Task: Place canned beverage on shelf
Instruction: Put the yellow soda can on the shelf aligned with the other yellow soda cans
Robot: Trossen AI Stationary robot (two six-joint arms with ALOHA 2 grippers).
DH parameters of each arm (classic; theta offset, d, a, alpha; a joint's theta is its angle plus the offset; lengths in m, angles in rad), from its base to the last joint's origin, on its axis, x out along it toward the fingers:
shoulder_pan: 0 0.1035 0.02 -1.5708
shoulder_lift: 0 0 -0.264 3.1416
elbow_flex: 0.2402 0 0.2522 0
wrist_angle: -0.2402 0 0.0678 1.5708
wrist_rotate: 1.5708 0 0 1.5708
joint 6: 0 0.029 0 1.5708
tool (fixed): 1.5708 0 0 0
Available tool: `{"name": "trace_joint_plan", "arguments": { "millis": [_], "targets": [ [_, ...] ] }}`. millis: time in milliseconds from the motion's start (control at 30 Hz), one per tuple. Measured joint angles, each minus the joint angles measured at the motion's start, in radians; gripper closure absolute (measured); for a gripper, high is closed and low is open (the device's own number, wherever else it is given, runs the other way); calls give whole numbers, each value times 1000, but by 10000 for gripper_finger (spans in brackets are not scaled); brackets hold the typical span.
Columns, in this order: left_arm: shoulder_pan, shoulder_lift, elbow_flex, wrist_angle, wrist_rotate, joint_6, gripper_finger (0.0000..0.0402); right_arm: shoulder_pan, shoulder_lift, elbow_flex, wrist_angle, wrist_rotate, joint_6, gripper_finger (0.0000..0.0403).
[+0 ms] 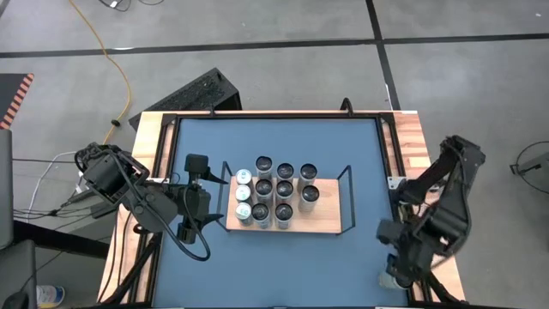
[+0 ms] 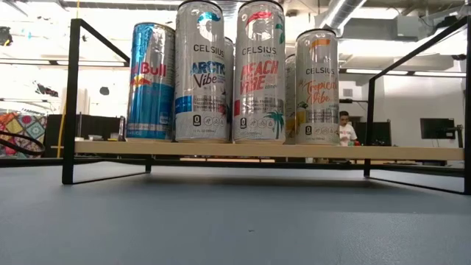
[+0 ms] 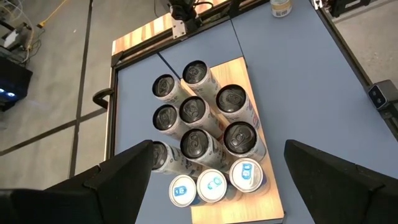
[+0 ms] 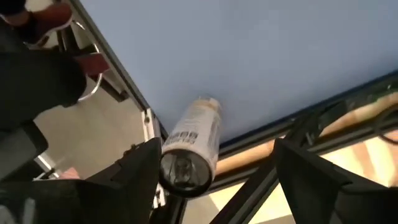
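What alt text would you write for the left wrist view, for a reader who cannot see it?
Seen from above, a wooden shelf on a blue table holds a tight cluster of upright cans, three with blue-and-white tops nearest the camera. The left gripper hangs open above them, holding nothing. One more can stands at the table's far edge.

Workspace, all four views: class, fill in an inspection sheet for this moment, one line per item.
Surface: blue tabletop, wooden border.
Job's things: shelf mid-table; eleven cans upright, crowded on its left part, right part bare; one loose can standing at the table's right near corner.
Clutter: nothing seen.
Grippers: left gripper beside the shelf's left end, jaws open; right gripper over the loose can, jaws open, not gripping.
Cables: yellow cable on the floor; black loop under the left arm.
Surroundings: grey floor; person far behind.
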Motion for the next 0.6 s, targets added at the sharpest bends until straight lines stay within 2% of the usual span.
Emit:
{"name": "trace_joint_plan", "arguments": {
  "millis": [333,600],
  "targets": [
    [0,0,0,1,-1,-5,54,141,137,77,0,3,131,111],
    [0,0,0,1,-1,-2,54,166,219,156,-12,4,133,111]
  ]
}}
